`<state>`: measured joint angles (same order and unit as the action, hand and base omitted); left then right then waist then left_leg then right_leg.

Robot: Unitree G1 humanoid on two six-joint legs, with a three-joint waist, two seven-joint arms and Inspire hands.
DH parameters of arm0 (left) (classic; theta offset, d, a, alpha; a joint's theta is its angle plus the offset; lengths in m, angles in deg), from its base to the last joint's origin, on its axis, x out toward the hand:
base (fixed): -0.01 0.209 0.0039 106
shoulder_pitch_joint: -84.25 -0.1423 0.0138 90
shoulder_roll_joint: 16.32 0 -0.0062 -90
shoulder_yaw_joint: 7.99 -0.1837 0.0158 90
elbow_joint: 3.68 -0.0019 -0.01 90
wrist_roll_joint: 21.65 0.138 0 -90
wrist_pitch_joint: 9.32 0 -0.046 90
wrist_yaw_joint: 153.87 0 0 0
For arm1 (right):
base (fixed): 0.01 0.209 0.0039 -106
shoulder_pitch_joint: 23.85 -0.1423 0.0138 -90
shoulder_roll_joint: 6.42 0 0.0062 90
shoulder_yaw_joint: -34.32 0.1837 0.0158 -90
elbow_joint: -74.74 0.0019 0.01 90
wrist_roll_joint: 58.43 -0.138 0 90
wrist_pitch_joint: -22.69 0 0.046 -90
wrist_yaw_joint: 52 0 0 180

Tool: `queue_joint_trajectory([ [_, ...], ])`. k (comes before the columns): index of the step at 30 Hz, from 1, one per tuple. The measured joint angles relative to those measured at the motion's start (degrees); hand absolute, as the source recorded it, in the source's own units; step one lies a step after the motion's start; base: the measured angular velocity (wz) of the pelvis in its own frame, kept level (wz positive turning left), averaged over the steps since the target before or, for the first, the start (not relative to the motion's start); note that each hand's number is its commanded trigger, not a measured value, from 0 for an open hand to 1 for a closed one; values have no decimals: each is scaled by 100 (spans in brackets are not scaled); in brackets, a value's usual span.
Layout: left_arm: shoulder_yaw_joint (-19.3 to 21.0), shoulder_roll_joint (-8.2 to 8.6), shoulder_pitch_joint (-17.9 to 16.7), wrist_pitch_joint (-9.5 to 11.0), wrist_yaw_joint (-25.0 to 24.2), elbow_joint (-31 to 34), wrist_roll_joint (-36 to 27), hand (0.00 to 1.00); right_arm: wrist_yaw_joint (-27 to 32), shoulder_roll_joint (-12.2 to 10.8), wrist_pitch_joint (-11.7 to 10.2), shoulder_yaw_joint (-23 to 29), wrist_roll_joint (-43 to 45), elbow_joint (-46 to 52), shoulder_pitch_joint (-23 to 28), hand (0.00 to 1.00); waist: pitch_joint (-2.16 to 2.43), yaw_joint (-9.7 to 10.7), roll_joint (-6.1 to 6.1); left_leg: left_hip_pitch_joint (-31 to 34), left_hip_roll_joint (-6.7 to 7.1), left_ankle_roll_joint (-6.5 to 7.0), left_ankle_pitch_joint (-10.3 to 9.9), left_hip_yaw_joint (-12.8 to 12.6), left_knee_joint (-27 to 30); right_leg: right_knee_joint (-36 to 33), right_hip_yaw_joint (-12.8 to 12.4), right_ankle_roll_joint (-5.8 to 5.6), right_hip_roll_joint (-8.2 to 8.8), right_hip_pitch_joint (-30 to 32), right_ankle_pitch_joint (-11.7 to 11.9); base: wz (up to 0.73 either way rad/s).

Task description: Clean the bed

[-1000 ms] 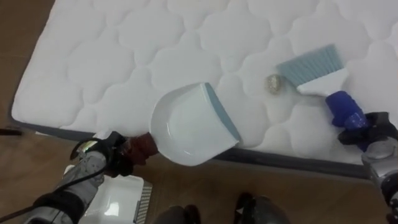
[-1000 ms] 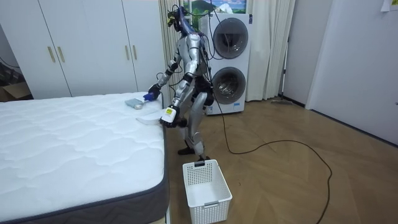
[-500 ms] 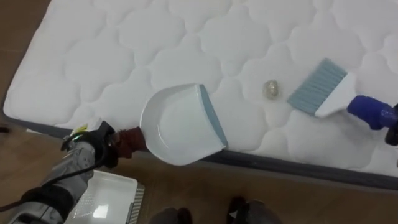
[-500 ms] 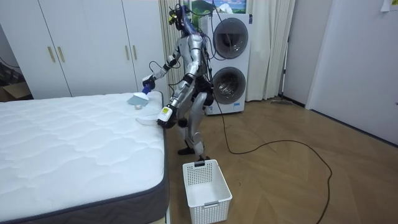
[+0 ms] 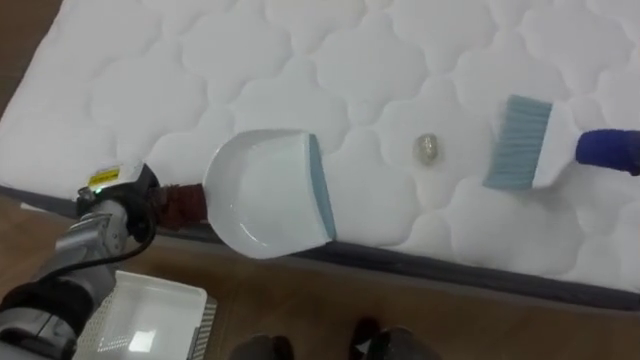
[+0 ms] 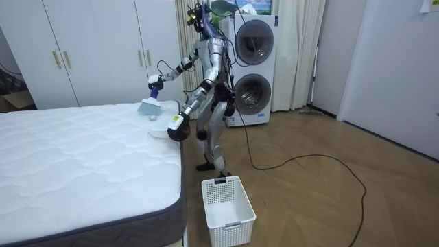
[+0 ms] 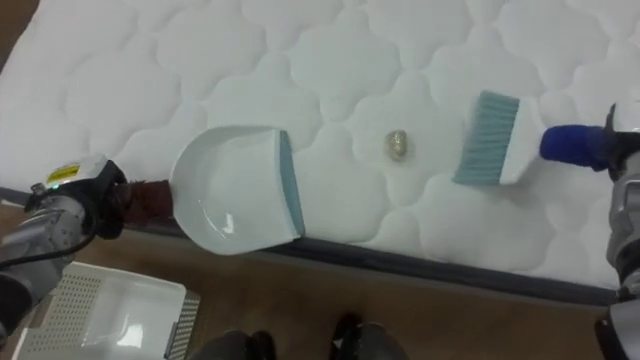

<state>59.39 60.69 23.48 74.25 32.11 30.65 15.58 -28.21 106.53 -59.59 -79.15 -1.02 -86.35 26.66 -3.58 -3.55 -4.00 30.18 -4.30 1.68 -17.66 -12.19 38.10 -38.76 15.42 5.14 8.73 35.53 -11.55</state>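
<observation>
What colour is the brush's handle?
The brush handle is blue, clearest in the right eye view.

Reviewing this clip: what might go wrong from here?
The scrap lies apart from the dustpan, near the mattress edge; a skewed stroke of the brush could roll it off the side. The dustpan, in the left hand, juts over that edge; on the quilted surface its lip may not sit flat, letting the scrap slip under.

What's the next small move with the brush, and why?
Probably sweep the brush leftward across the mattress, toward the dustpan. The scrap lies between the bristles and the dustpan's open lip, apart from both, and the left hand holds the dustpan at the mattress edge, lip facing the scrap. The right hand grips the brush handle.
</observation>
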Motion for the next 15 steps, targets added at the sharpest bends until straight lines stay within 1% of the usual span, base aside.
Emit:
queue_joint_trajectory([
  [2,-2,-91,0,0,13,29,0,100,87,7,-2,-70,256,137,-2,100,-2,6,-65,-5,-6,-11,9,-2,-39,31,6,0,-12,0,0,0],
  [4,-3,-124,0,1,13,89,-5,100,108,37,-2,-72,401,236,-4,100,3,3,-85,20,-9,-14,10,1,-64,70,18,-1,-24,16,4,0],
  [8,-3,-146,0,2,13,204,-1,100,119,70,-2,-146,473,261,-103,100,3,-5,-86,27,-4,-12,11,13,-146,139,20,-21,-27,24,12,0],
  [15,-3,-148,0,6,12,218,2,100,160,70,11,-188,617,385,-147,100,0,-18,-91,5,5,-9,19,11,-247,213,23,-45,-53,4,23,0],
])
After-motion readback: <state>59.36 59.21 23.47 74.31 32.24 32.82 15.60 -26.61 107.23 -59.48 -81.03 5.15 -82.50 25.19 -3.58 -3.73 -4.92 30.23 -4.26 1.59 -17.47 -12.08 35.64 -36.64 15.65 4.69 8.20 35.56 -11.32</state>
